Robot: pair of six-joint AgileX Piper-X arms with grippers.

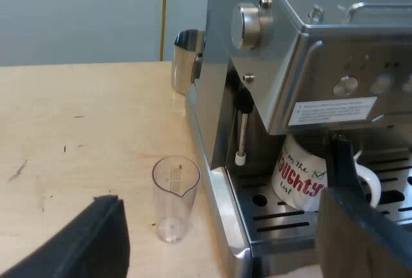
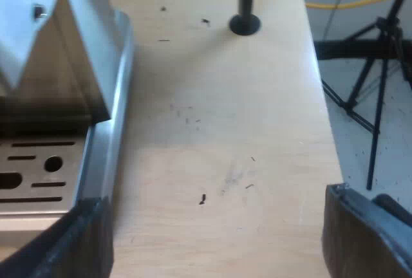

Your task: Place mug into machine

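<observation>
A white mug (image 1: 298, 176) with red lettering stands upright on the drip tray (image 1: 283, 221) of the steel espresso machine (image 1: 283, 46), under its front panel. My left gripper (image 1: 225, 249) is open and wide, with nothing held; one of its fingers (image 1: 360, 226) shows just in front of the mug's handle. My right gripper (image 2: 219, 249) is open too, hovering over bare wooden table beside the machine's base (image 2: 106, 130), and holds nothing.
A clear measuring glass (image 1: 175, 197) stands on the table close to the machine's corner. A metal jug (image 1: 185, 59) sits behind the machine. The steam wand (image 1: 241, 130) hangs near the mug. A black post (image 2: 244, 14) stands on the table, and a tripod (image 2: 380, 91) beyond the table edge (image 2: 325, 136).
</observation>
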